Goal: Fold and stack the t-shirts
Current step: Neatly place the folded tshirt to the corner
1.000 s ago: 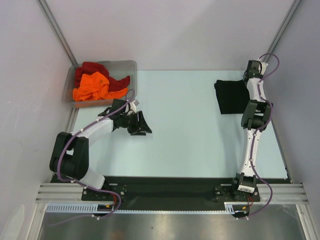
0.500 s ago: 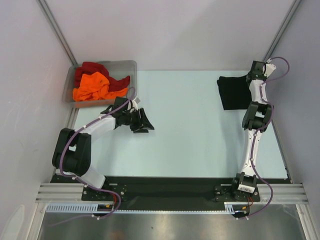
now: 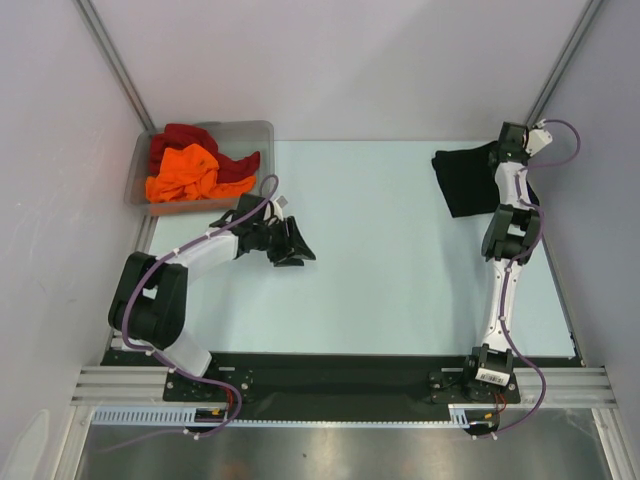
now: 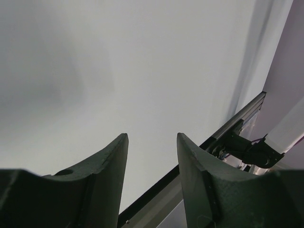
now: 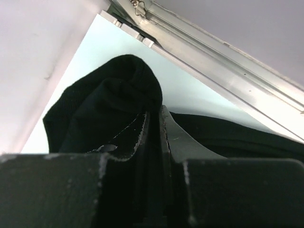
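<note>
A black t-shirt [image 3: 465, 185] was seen lying at the far-right corner of the table [image 3: 380, 230], folded into a rough dark block. The right pincer [image 3: 497, 155] was found at that shirt's far right edge. In the right wrist view the right pincer [image 5: 153, 114] was clenched on the black t-shirt [image 5: 109, 95], with a hump of dark cloth bunched up around its fingertips [image 5: 142, 124] and lifted a little off the table.

At the far-left corner of the table a clear bin [image 3: 250, 130] was placed, and in it an orange t-shirt [image 3: 180, 172] was heaped on top of a dark red t-shirt [image 3: 185, 135], both crumpled.

The left pincer [image 3: 295, 245] was held over the left half of the table, just on the near side of the bin. In the left wrist view the left pincer [image 4: 152, 142] was released, its jaws parted, and only bare table was seen between them.
</note>
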`<state>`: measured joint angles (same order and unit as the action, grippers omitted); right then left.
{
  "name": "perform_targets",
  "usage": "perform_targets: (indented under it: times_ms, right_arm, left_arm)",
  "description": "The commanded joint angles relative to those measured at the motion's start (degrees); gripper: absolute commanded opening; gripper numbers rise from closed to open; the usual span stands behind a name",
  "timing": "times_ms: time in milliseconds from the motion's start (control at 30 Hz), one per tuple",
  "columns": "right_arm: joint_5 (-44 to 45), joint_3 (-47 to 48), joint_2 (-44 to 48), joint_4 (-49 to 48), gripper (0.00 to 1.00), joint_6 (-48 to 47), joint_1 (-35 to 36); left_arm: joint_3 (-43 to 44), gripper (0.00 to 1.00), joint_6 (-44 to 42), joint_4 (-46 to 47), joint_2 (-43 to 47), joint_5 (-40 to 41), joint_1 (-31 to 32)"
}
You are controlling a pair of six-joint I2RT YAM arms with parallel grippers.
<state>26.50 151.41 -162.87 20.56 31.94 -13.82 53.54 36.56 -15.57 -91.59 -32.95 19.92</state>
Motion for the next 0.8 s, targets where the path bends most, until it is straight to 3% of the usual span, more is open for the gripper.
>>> perform_targets:
  times_ms: [0,233,267,300,467,600,767]
  right_arm:
    - [0.74,2.31,-1.58,-3.76,0.0,4.0,0.55]
    - [-1.8,1.17,-0.96,-4.47,0.0,0.94,0.03]
    - [-1.63,0.73,-0.53,-4.73,0.05,-0.03,-0.06]
    - [-1.63,0.46,-0.09,-4.91,0.2,-1.08,-0.24]
    - [-3.21,0.37,1.14,-4.82,0.42,-4.34,-1.29]
    - [-3.47,0.55,4.56,-3.95,0.66,-10.13,-1.21]
    - [-0.93,-4.7,12.38,1.85,0.8,-18.22,0.64]
  left_arm:
    - [2.01,0.51,1.15,1.34,0.27,1.04,0.56]
    - [2.01,0.51,1.76,1.51,0.1,1.05,0.73]
    - [2.27,0.51,1.85,1.68,0.01,0.87,0.82]
    - [2.71,0.51,1.94,1.69,-0.08,0.78,0.91]
    - [4.12,0.51,1.77,0.46,0.27,0.52,1.61]
    - [5.69,0.51,1.06,-1.47,1.67,0.43,1.61]
    - [8.07,0.51,0.27,-4.89,4.14,0.43,1.7]
